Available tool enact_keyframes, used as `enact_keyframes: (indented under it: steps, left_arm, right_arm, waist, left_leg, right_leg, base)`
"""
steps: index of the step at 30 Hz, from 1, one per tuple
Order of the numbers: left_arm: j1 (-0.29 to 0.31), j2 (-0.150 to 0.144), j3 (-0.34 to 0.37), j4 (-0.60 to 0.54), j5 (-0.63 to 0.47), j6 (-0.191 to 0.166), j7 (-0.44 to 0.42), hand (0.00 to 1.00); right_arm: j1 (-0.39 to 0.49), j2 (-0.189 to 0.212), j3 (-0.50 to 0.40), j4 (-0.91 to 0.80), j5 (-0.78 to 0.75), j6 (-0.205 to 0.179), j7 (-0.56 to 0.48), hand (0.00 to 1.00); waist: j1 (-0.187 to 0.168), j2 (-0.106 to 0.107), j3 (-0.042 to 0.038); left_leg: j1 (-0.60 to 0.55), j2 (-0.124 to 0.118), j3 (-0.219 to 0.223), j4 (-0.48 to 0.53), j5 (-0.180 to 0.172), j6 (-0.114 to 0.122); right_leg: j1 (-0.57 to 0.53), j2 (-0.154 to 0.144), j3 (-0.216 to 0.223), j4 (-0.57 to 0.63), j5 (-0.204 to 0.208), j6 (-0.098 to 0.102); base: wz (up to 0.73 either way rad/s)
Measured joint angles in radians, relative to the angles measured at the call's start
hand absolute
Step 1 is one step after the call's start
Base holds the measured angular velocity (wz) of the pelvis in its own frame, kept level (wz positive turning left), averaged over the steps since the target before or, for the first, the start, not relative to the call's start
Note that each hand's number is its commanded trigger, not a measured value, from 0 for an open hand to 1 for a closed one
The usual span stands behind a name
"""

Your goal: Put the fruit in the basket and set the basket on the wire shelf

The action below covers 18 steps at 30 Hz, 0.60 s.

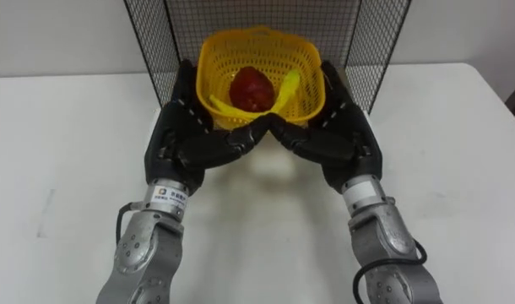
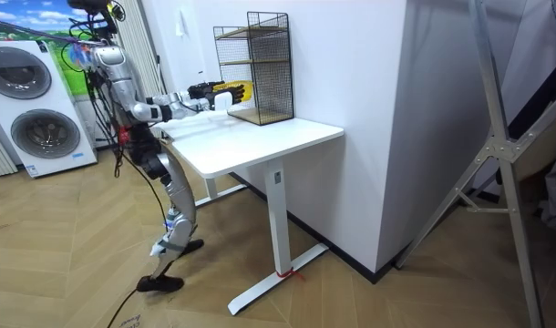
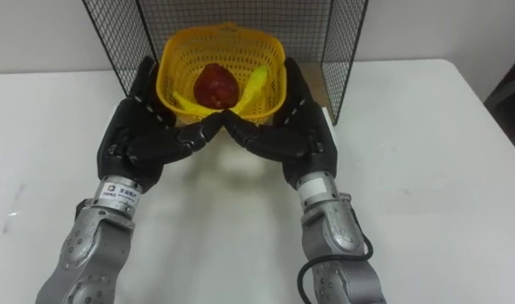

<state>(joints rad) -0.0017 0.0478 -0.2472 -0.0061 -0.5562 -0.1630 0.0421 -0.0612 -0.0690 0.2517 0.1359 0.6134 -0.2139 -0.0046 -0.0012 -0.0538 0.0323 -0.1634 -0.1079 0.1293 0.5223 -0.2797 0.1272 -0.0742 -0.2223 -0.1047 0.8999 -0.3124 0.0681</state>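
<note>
Robot hands (image 1: 190, 139) (image 1: 335, 135) beside basket (image 1: 214, 61), shelf (image 1: 152, 34) beyond

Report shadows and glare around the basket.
Left eye view: soft shadow on the white table beneath the left hand and right hand; no glare on the yellow basket or red fruit. Room view: even light on the wire shelf.

Bright, even light falls from overhead. Below the left hand (image 1: 190, 139) and right hand (image 1: 329, 135), a soft, pale shadow spreads on the white table (image 1: 63, 169), deepest just under where the two hands meet. The black backs of both hands carry faint highlights, and the metal wrists behind them gleam dully. Beside either hand the table is evenly lit.
</note>
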Motion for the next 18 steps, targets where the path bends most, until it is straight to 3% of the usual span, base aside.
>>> enact_keyframes:
  steps: [1, 3, 4, 6, 7, 8, 11, 18]
  left_arm:
    - [0.000, -0.001, -0.003, 0.000, -0.001, 0.000, 0.007, 0.00]
    - [0.000, 0.005, -0.003, -0.001, 0.000, -0.004, 0.014, 0.00]
    - [0.000, 0.007, -0.003, 0.000, -0.001, -0.004, 0.017, 0.00]
    - [0.000, 0.005, -0.003, 0.002, -0.001, -0.004, 0.017, 0.00]
    - [0.000, 0.005, -0.002, 0.005, -0.001, -0.004, 0.017, 0.00]
    - [-0.001, 0.003, -0.002, 0.006, -0.001, -0.003, 0.017, 0.00]
    - [-0.005, -0.002, -0.004, 0.007, 0.000, 0.005, 0.016, 0.00]
    - [-0.013, -0.002, -0.002, 0.007, 0.001, 0.008, 0.017, 0.00]
  right_arm:
    - [0.000, 0.001, -0.002, 0.004, -0.001, 0.000, 0.000, 0.00]
    - [0.000, -0.006, -0.001, 0.005, -0.009, 0.000, 0.000, 0.00]
    - [0.002, -0.007, -0.001, 0.005, -0.013, 0.000, 0.000, 0.00]
    - [0.002, -0.007, -0.005, 0.005, -0.030, 0.003, 0.000, 0.00]
    - [0.002, -0.007, -0.007, 0.005, -0.039, 0.003, 0.000, 0.00]
    - [0.002, -0.007, -0.009, 0.005, -0.043, 0.008, 0.000, 0.00]
    - [-0.003, -0.011, -0.016, 0.003, -0.043, 0.025, 0.000, 0.00]
    - [-0.027, -0.012, -0.017, 0.002, -0.042, 0.042, 0.000, 0.00]
  waist:
    - [-0.009, 0.007, 0.0022]
    - [-0.013, 0.015, 0.0036]
    - [-0.020, 0.020, 0.0055]
    - [-0.022, 0.022, 0.0057]
    - [-0.023, 0.021, 0.0055]
    - [-0.024, 0.022, 0.0034]
    - [-0.019, 0.036, -0.0086]
    - [-0.017, 0.032, -0.0122]
  left_leg:
    - [0.017, 0.000, -0.017, -0.016, -0.003, 0.005]
    - [0.034, 0.010, -0.029, -0.042, 0.000, 0.010]
    - [0.041, 0.019, -0.030, -0.048, 0.002, 0.014]
    - [0.056, 0.023, -0.027, -0.062, 0.002, 0.016]
    - [0.069, 0.022, -0.026, -0.075, 0.002, 0.016]
    - [0.075, 0.022, -0.030, -0.081, 0.002, 0.015]
    - [0.093, 0.036, -0.039, -0.128, 0.010, 0.005]
    - [0.140, 0.052, -0.024, -0.200, 0.039, -0.003]
  right_leg:
    - [-0.013, 0.003, -0.003, 0.025, 0.036, 0.003]
    - [-0.046, 0.030, 0.000, 0.010, 0.000, 0.000]
    - [-0.068, 0.054, -0.001, -0.045, -0.031, -0.006]
    - [-0.077, 0.086, -0.002, -0.198, -0.042, -0.013]
    - [-0.074, 0.104, -0.002, -0.319, -0.028, -0.021]
    - [-0.076, 0.122, -0.003, -0.381, 0.049, -0.033]
    - [-0.043, 0.147, -0.011, -0.454, 0.084, -0.042]
    - [0.006, 0.173, -0.003, -0.548, 0.137, -0.051]
  base:
    - [0.04]
    - [0.02]
    - [0.05]
    - [0.02]
    - [0.00]
    - [0.09]
    - [-0.03]
    - [-0.11]
